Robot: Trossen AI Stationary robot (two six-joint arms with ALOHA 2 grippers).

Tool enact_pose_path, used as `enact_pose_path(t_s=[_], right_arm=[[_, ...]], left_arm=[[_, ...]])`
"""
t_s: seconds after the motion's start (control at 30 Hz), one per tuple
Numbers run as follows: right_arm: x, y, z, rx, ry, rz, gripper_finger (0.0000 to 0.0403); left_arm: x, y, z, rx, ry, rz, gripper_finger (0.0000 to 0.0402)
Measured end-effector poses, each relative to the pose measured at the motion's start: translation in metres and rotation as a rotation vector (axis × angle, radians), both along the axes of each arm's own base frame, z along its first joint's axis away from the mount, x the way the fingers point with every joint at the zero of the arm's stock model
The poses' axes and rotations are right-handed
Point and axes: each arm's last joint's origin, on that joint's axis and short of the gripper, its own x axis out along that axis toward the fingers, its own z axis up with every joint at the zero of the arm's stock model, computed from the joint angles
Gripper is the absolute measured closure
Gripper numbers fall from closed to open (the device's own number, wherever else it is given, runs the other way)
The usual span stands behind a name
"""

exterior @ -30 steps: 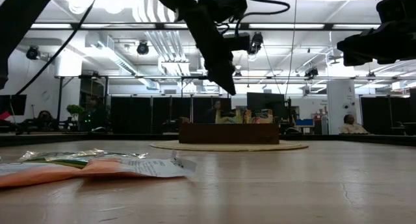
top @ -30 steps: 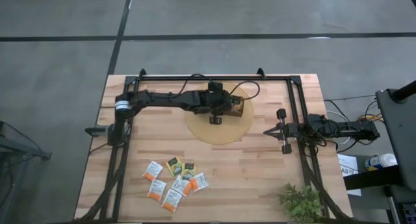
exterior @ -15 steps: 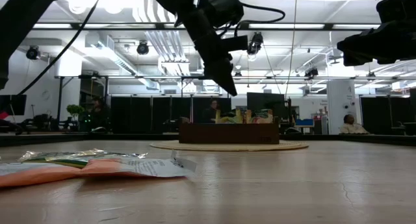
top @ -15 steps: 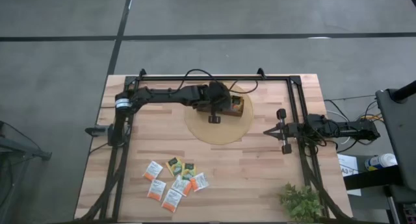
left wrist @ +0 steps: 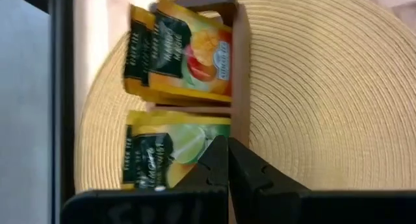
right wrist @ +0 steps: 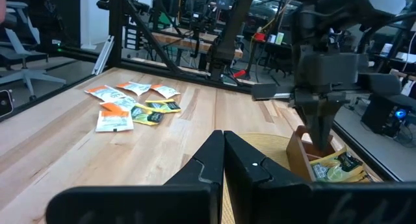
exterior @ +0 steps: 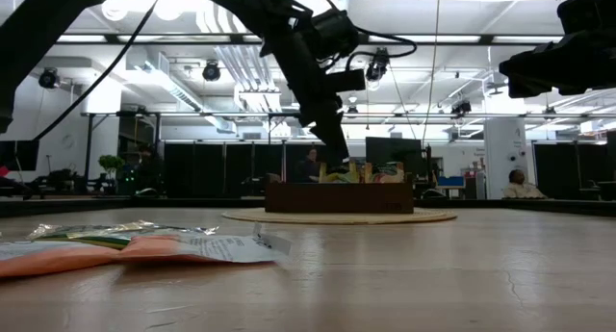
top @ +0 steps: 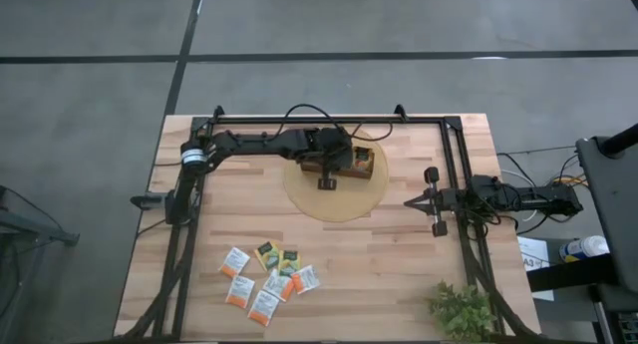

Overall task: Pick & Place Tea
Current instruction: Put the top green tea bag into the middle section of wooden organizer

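Found the table [top: 399, 264] laid out as in the earlier pictures: mat [top: 339, 206] at the far middle, tray [top: 367, 167] on it, loose tea [top: 267, 282] in a heap near the front edge. Counted about 7 packets there, overlapping, none shifted over the last second.

Noted 1 real change, at the left arm. Had it over the tray with its fingers apart 1 second earlier; found the left gripper [left wrist: 227, 146] now closed tight, tip to tip, with nothing between the fingers, and dropped a little closer to the tray. Judged from that: a packet just let go into the tray, then the fingers closed empty, so 1 placement looked done and the next pick was due from the heap.

Placed the fingertips right over the tray's side wall, just beside a yellow-green packet [left wrist: 170, 152] standing in the nearest compartment; could not tell whether touching it. Saw more packets [left wrist: 188, 55] upright in the next compartment, farther from the tips. Put the loose heap well apart from this gripper, across open wood toward the front.

Left the right gripper [top: 414, 201] parked off the mat at the table's right side, also closed on nothing, far from both tray and heap.
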Motion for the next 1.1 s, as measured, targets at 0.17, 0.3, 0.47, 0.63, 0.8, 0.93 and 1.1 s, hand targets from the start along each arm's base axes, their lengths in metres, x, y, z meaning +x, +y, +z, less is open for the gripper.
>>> enact_pose_path(t_s=[0.17,0.3,0.47,0.63,0.8,0.93,1.1], right_arm=[[0.0,0.0,0.0,0.0,0.0,0.0,0.0394],[0.0,0.0,0.0,0.0,0.0,0.0,0.0394],[0.0,0.0,0.0,0.0,0.0,-0.001,0.0394],[0.0,0.0,0.0,0.0,0.0,0.0,0.0394],[0.0,0.0,0.0,0.0,-0.001,0.0,0.0394],[0.0,0.0,0.0,0.0,0.0,0.0,0.0394],[0.0,0.0,0.0,0.0,-0.001,0.0,0.0394]], left_arm=[[-0.001,0.001,-0.008,0.003,0.021,-0.007,0.0401],[-0.003,0.004,-0.019,0.017,0.023,0.004,0.0401],[-0.004,0.005,-0.024,0.034,0.021,0.023,0.0401],[-0.004,0.008,-0.023,0.035,0.006,0.032,0.0401],[-0.001,0.01,-0.035,0.025,0.027,0.033,0.0401],[0.001,0.011,-0.04,0.021,0.026,0.034,0.0401],[0.002,0.011,-0.044,0.026,0.036,0.045,0.0401]])
